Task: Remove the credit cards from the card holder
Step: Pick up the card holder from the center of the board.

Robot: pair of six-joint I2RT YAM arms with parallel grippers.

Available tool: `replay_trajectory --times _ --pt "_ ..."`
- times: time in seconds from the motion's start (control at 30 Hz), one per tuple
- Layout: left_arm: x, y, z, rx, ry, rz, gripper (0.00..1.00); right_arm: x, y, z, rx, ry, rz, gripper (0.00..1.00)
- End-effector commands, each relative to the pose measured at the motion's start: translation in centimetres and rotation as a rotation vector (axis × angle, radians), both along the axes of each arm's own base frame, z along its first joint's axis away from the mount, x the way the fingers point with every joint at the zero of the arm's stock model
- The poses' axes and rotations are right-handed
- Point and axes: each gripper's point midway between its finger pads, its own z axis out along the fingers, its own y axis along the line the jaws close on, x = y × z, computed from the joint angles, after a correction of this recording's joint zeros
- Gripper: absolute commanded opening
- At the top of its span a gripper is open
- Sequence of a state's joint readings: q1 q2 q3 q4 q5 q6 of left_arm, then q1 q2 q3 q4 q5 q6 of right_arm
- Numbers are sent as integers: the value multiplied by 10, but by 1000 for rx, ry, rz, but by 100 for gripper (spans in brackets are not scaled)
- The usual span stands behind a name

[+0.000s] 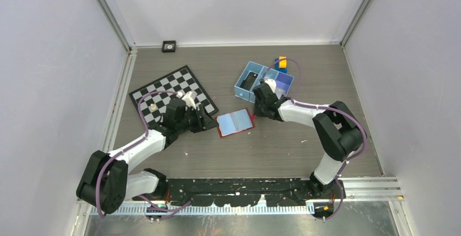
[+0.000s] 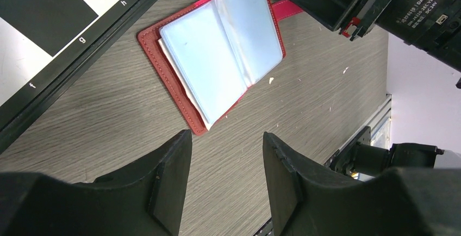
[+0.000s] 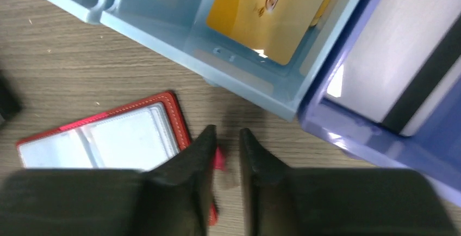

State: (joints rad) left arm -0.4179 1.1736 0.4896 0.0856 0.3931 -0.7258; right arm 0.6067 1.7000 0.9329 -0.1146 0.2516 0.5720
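The red card holder (image 1: 235,123) lies open on the table, its pale blue-grey sleeves (image 2: 217,45) facing up; I see no card in them. My left gripper (image 2: 227,135) is open just short of its left edge (image 1: 212,120), holding nothing. My right gripper (image 3: 227,132) is low at the holder's right edge (image 1: 254,115), jaws a narrow gap apart. The red snap tab (image 3: 219,159) shows in that gap beside the left finger, not clamped. An orange-gold credit card (image 3: 263,13) lies in the blue tray. A pale grey card with a dark stripe (image 3: 388,62) lies in the purple compartment.
The blue three-compartment tray (image 1: 247,73) stands just behind the right gripper, its near wall (image 3: 239,75) close to the fingertips. A chessboard (image 1: 163,92) lies under and behind the left arm, its corner (image 2: 81,35) near the holder. A small black object (image 1: 169,46) sits at the back wall.
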Motion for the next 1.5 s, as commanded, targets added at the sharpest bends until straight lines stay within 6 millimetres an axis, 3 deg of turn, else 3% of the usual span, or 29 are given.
replay_trajectory --times 0.0,0.13,0.63,0.87,1.3,1.47 --pt "10 -8 13 -22 -36 -16 53 4 24 6 88 -9 43 12" --pt "11 -9 0 0 19 -19 53 -1 26 18 143 -38 47 2" --pt "10 -7 -50 163 188 -13 58 -21 23 29 182 -73 40 0" --pt "7 -21 -75 149 281 -52 58 -27 30 29 182 -69 63 0" --pt "16 -46 -52 -24 173 -116 43 -37 32 10 158 8 65 1" --pt "18 -45 -34 -47 101 -113 45 -37 30 13 151 4 61 0"
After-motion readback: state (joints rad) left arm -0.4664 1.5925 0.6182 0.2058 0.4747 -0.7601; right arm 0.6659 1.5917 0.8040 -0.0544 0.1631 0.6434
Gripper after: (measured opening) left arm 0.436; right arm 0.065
